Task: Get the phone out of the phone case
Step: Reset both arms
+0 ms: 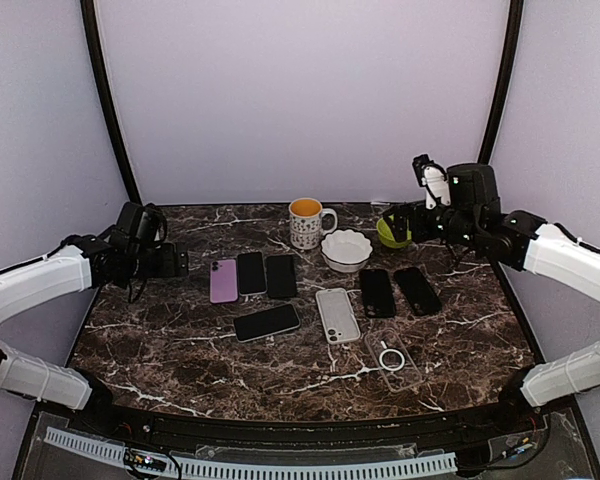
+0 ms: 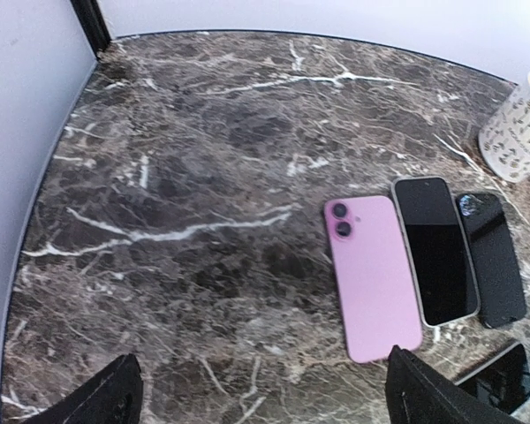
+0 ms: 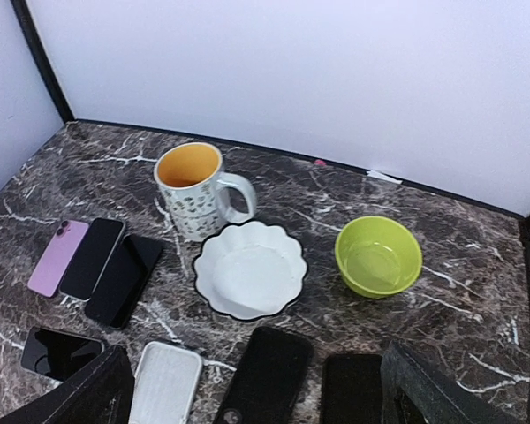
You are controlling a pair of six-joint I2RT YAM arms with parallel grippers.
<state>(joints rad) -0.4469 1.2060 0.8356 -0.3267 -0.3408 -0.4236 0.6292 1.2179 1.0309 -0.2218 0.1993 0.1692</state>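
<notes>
**Bench** (image 1: 180, 340) of dark, white-veined polished marble, seen from above the arm bases. Nearest, right of centre, the clear phone case (image 1: 392, 357) lies flat and apparently empty, with its white ring showing. Just beyond it is the pale phone (image 1: 337, 315), back up, with a black phone (image 1: 267, 322) to its left. Which handset belonged to the case cannot be told.

Both arms hang well apart from these. The left end effector (image 2: 263, 353) is spread wide over bare marble near the pink phone (image 2: 371, 278). The right end effector (image 3: 254, 347) is equally wide, and neither holds anything.

Likely hazards:
- hard fingers skating off glossy, flat, round-cornered slabs and nudging close-packed neighbours;
- the thin, flexible case buckling or sliding when pinched;
- a reach clipping the scalloped white bowl (image 1: 346, 249), the patterned mug (image 1: 307, 222) or the smooth green bowl (image 1: 392, 233) at the rear.
</notes>
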